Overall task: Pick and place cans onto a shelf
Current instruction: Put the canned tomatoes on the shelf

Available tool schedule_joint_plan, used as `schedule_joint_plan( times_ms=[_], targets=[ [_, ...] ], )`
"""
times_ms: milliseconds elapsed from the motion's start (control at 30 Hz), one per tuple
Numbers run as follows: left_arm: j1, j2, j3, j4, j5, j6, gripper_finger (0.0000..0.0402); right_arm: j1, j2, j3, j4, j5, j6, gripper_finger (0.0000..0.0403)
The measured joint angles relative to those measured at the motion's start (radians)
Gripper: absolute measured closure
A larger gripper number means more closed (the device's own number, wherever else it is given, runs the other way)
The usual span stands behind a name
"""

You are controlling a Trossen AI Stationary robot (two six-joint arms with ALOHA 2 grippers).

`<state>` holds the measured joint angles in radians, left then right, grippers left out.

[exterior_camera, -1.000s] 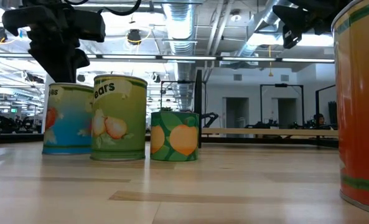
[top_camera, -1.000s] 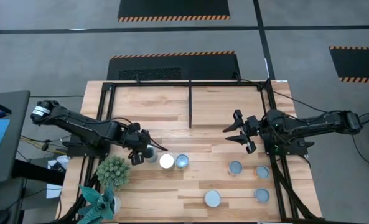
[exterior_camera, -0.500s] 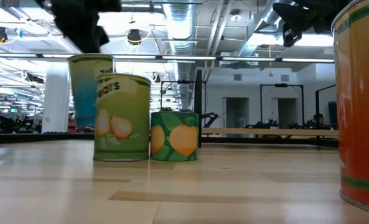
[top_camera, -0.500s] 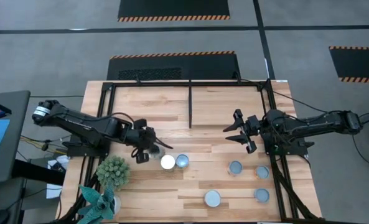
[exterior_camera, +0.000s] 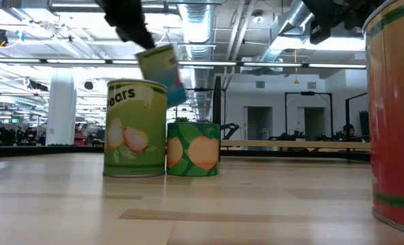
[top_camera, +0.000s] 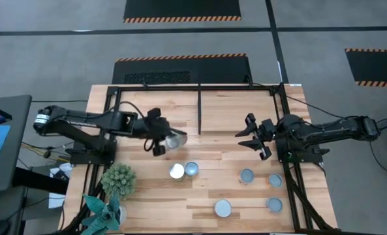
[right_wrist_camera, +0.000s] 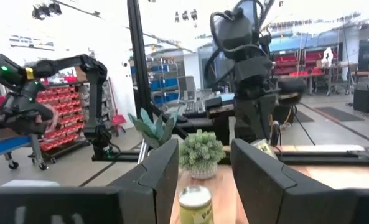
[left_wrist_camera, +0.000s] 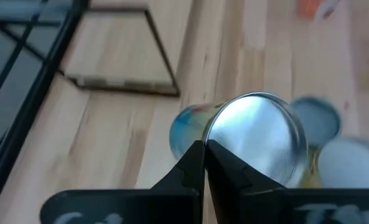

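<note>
from above, the left gripper (top_camera: 162, 138) hangs over the wooden tabletop (top_camera: 147, 196) inside the shelf (top_camera: 200, 87) frame, left of the central divider bar (top_camera: 199, 111), its jaws pinching a tilted can (top_camera: 175, 139). nearer the front edge, two cans stand touching: a bright-topped can (top_camera: 175, 171) and a blue-topped can (top_camera: 191, 169). four more cans sit to the right, two side by side (top_camera: 247, 175) (top_camera: 275, 180) and two nearer the front (top_camera: 223, 208) (top_camera: 275, 205). a spiky green potted plant (top_camera: 118, 179) stands at the front left. the right gripper (top_camera: 250, 138) waits above the tabletop on the right, jaws spread and holding nothing.

at tabletop height, the held can (exterior_camera: 162, 73) hangs tilted in the air, clear of the wood, above a pear-label can (exterior_camera: 135, 128) that touches a shorter green can with an orange fruit (exterior_camera: 193, 149). a large orange-sided can (exterior_camera: 394, 116) fills the right edge.

from the left wrist, the shiny round top of the gripped can (left_wrist_camera: 255, 137) faces the camera, the dark fingers (left_wrist_camera: 190, 169) nipping its rim; two more can tops lie just beyond it.

from the right wrist, the two fingers (right_wrist_camera: 162, 177) stand well apart, with a can (right_wrist_camera: 195, 205) on the wood between them in the distance, a green plant (right_wrist_camera: 201, 150) behind it and the left arm (right_wrist_camera: 246, 68) beyond.
</note>
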<state>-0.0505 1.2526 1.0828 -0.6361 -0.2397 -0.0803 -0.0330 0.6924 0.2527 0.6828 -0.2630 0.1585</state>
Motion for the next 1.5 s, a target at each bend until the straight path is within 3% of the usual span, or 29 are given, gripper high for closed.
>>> schedule_joint_plan(
  times_ms=[300,400,700,1033,1167,1300,1500],
  targets=[
    [0.074,0.073,0.003,0.251,0.158,0.073,0.0401,0.000,-0.016,0.000,0.009,0.000,0.021,0.0230],
    [0.088,0.139,0.048,0.262,0.180,0.088,0.0401,0.000,-0.028,0.000,0.005,0.000,0.028,0.0230],
    [0.106,0.437,0.461,0.035,0.200,0.207,0.0401,0.001,-0.061,0.000,0.003,-0.007,0.078,0.0230],
    [0.205,0.724,0.945,-0.240,0.330,0.334,0.0401,0.001,-0.128,0.000,-0.004,-0.241,0.142,0.0230],
    [0.270,0.805,1.052,-0.306,0.401,0.355,0.0401,0.005,-0.146,0.000,-0.007,-0.310,0.141,0.0230],
    [0.336,0.874,1.112,-0.343,0.458,0.361,0.0401,0.025,-0.159,0.000,-0.019,-0.314,0.136,0.0230],
    [0.413,0.931,1.130,-0.344,0.499,0.362,0.0401,0.050,-0.165,0.000,-0.017,-0.314,0.124,0.0230]
  ],
)
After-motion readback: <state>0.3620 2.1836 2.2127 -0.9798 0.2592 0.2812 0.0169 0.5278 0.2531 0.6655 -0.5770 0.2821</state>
